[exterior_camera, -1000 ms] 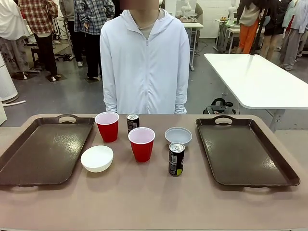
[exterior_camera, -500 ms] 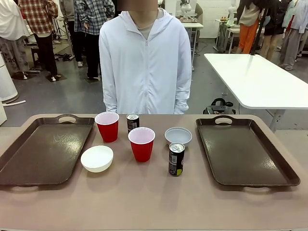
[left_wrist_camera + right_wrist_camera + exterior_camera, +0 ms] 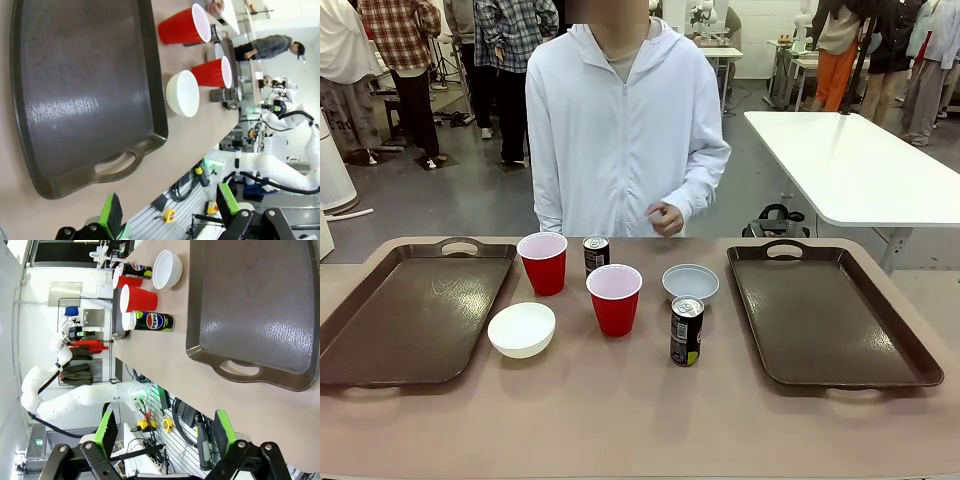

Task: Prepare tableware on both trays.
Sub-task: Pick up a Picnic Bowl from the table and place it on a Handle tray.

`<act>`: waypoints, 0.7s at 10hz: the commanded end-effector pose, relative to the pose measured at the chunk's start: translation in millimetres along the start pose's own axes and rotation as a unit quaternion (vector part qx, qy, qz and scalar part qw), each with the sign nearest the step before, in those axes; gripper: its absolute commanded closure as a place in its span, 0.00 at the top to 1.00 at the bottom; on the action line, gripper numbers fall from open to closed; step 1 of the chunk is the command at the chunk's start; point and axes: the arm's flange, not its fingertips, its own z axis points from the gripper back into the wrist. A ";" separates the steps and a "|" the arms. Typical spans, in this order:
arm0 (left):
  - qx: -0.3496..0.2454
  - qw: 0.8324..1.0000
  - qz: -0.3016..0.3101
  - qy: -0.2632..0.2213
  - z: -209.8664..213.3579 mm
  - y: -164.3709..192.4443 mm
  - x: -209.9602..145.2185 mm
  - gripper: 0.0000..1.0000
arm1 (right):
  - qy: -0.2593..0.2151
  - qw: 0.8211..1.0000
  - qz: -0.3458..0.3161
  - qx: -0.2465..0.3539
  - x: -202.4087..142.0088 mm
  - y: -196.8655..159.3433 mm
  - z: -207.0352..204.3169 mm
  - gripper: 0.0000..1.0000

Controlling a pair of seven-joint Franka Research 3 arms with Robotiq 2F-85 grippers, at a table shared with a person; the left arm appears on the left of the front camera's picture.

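Status: left end effector (image 3: 168, 202) spread, left tray (image 3: 85, 100) ahead | right end effector (image 3: 165, 424) spread, right tray (image 3: 260, 300) ahead

A pale brown matte tabletop (image 3: 620, 430) spans the foreground. At its far edge a person in a white zip-up hooded jacket (image 3: 620, 140) stands facing across it. Beyond the tabletop's far right corner is a long white rectangular table (image 3: 850, 165). A black bag (image 3: 775, 222) sits on the grey concrete floor (image 3: 460, 205) just behind the tabletop's far edge. Farther behind the tabletop, people in plaid shirts (image 3: 398, 35) stand to the left and a person in orange trousers (image 3: 835, 70) to the right. Below the tabletop's near edge, in the left wrist view, a small yellow tape measure (image 3: 169, 215) lies on a ribbed grey surface (image 3: 142, 216).
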 end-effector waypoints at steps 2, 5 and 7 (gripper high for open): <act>-0.002 1.000 -0.001 -0.002 1.0 -2.2 -2.2 1.00 | 0.000 1.000 0.000 0.004 -0.2 -0.8 -0.3 1.00; 0.054 0.998 -0.016 -0.014 -5.7 -27.5 -2.4 1.00 | 0.000 1.000 0.000 0.004 -0.2 -0.8 -0.3 1.00; 0.151 0.986 -0.073 -0.026 -36.9 -94.4 0.6 1.00 | 0.000 1.000 0.000 0.004 -0.2 -0.8 -0.3 1.00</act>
